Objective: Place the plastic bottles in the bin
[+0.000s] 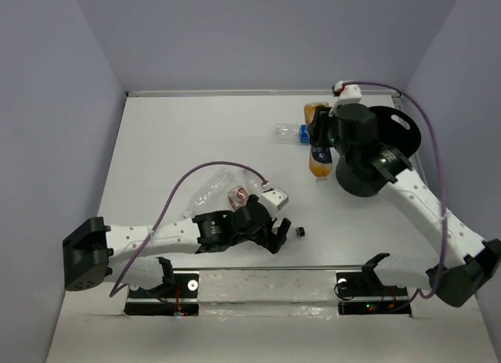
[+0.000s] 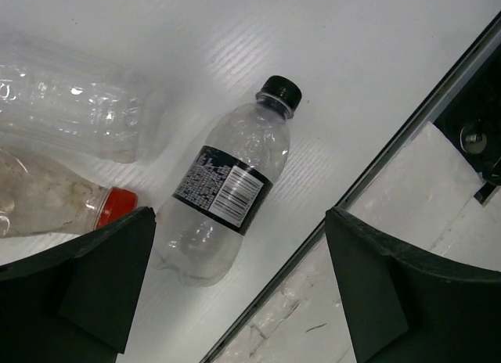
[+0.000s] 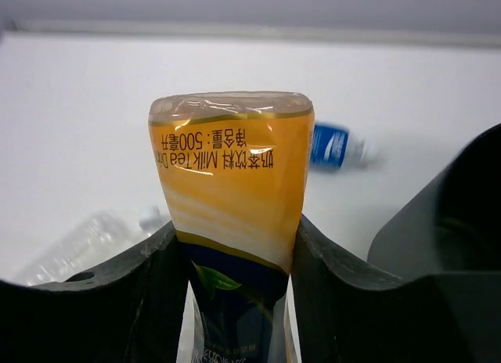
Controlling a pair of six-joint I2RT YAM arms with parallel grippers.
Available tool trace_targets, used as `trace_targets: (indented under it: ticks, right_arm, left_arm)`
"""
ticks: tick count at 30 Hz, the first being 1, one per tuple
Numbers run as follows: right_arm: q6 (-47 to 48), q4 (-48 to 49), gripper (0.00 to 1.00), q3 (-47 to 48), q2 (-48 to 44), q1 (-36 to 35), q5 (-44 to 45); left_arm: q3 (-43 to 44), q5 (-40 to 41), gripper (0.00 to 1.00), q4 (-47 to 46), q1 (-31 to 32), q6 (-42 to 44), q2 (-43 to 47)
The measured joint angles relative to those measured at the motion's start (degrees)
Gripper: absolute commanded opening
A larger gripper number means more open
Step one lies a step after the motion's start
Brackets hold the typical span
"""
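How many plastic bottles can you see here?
6: an orange one in the right gripper, a blue-labelled one beside it, and two clear ones, a red-capped and a black-labelled one by the left gripper. More may be hidden.

Your left arm [image 1: 156, 236] lies low, stretched to the right from its base, with the wrist angled downward. Your left gripper [image 2: 241, 214] has its jaws spread wide apart and grips nothing. Your right arm [image 1: 423, 206] reaches well forward and to the left from its base. Your right gripper [image 3: 235, 238] has both fingers [image 3: 156, 285] pressed against opposite sides of the orange bottle [image 3: 231, 175], clamped firmly on it.
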State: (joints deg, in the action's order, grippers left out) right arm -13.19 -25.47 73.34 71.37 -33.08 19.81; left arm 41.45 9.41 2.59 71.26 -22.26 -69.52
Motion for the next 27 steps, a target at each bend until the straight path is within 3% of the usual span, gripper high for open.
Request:
trace_targets:
  ticks: [4, 7, 12, 19, 20, 23, 25, 27]
  right_arm:
    - [2.5, 0.9, 0.31, 9.2, -5.9, 1.6, 5.3]
    - [4.1, 4.0, 0.3, 12.5, -7.0, 9.3, 8.7]
    - [4.4, 9.3, 0.3, 10.3, -5.1, 23.4, 11.1]
    - [4.8, 15.7, 0.35, 1.1, -0.3, 29.4, 12.5]
    - [4.8, 16.3, 0.37, 0.4, 0.1, 29.8, 12.6]
    - [4.8, 18.7, 0.6, -2.3, 0.6, 30.5, 13.0]
    - [4.7, 20.2, 0.85, -3.1, 0.5, 30.8, 13.2]
    - [4.2, 21.4, 0.88, -4.0, -0.2, 30.8, 13.2]
  left_arm:
    - [2.2, 4.6, 0.99, 0.3, 4.0, 3.0, -3.0]
    - [2.4, 6.9, 0.99, 0.3, 5.8, 5.3, -5.5]
    - [2.4, 8.0, 0.99, 0.2, 6.2, 7.8, -9.1]
    - [2.4, 8.3, 0.99, 0.2, 6.3, 9.6, -12.0]
    - [2.4, 8.3, 0.99, 0.1, 6.4, 9.8, -12.3]
    - [2.5, 8.4, 0.99, -0.2, 6.4, 10.3, -13.3]
    - [2.6, 8.7, 0.99, -0.2, 6.5, 10.7, -14.2]
    - [2.8, 8.7, 0.98, -0.2, 6.6, 10.8, -15.1]
